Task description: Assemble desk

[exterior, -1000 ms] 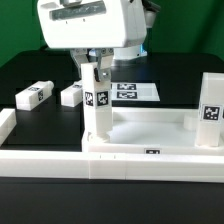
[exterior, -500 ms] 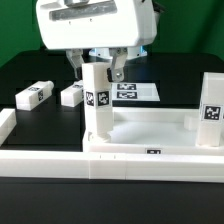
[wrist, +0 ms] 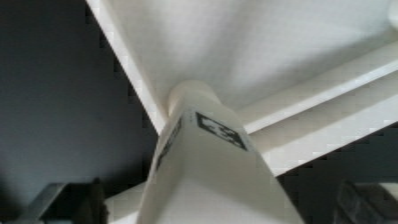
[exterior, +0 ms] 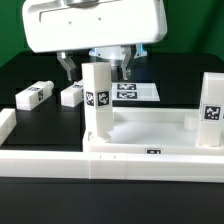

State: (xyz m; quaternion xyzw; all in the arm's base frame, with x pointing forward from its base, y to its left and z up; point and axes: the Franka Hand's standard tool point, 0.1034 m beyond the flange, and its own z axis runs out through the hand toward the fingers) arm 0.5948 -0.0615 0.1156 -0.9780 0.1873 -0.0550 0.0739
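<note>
The desk top (exterior: 150, 128), a white tray, lies against the front rail. One white tagged leg (exterior: 97, 100) stands upright at its corner toward the exterior view's left. My gripper (exterior: 97, 72) hovers at the top of this leg, open, one finger (exterior: 68, 69) on each side and clear of it. A second leg (exterior: 211, 110) stands upright at the corner toward the exterior view's right. Two loose legs (exterior: 33, 96) (exterior: 72, 95) lie on the black table. In the wrist view the leg (wrist: 205, 160) rises between my dark fingers (wrist: 71, 203) from the desk top (wrist: 231, 50).
A long white border rail (exterior: 40, 158) runs along the front, with a raised end (exterior: 6, 122) at the exterior view's left. The marker board (exterior: 135, 91) lies flat behind the desk top. The table surface is black.
My gripper has opened and let go of the upright leg, and the hand has shifted slightly. The leg stays standing in the same place.
</note>
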